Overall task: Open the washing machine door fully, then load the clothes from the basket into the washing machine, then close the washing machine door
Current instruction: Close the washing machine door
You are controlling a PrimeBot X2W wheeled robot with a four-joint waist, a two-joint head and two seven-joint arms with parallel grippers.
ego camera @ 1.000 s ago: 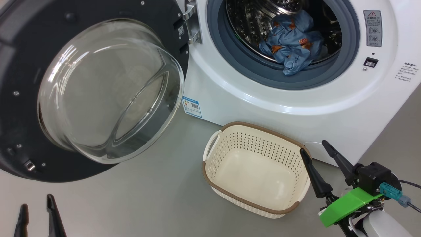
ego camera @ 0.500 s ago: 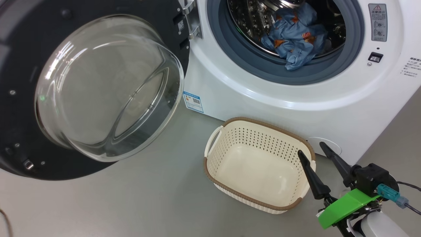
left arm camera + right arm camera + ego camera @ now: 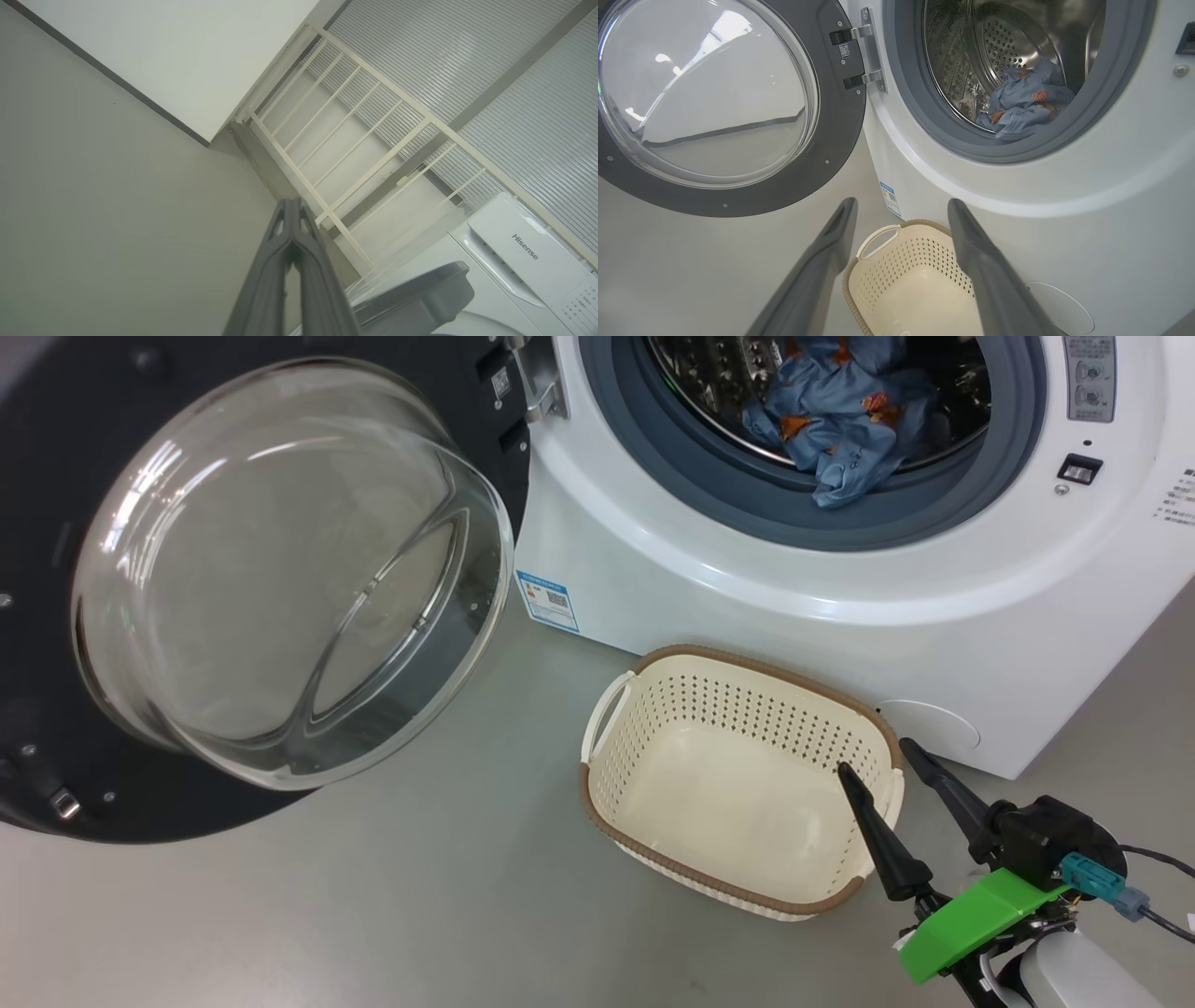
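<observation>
The washing machine door (image 3: 280,579) is swung wide open to the left, its glass bowl bulging toward me. In the steel drum of the white washing machine (image 3: 747,607) lie the light blue clothes (image 3: 840,420), one fold draped over the gasket. On the floor in front stands the basket (image 3: 738,887) with nothing in it. My right gripper (image 3: 875,758) is open at the basket's right end, its fingers astride the rim. The right wrist view has the right gripper (image 3: 902,201) open above the basket (image 3: 906,289), with the clothes (image 3: 1024,112) beyond. My left gripper (image 3: 292,205) is shut on nothing.
Grey floor spreads to the left of the basket and below the open door. The left wrist view looks past the door's edge (image 3: 420,289) and the machine's top panel (image 3: 523,247) at a white railing (image 3: 355,154) and a white wall.
The head camera has moved, so the washer sits higher in the picture. My left gripper, open at the lower left a second ago, has left the head view and shut. The right gripper stays open.
</observation>
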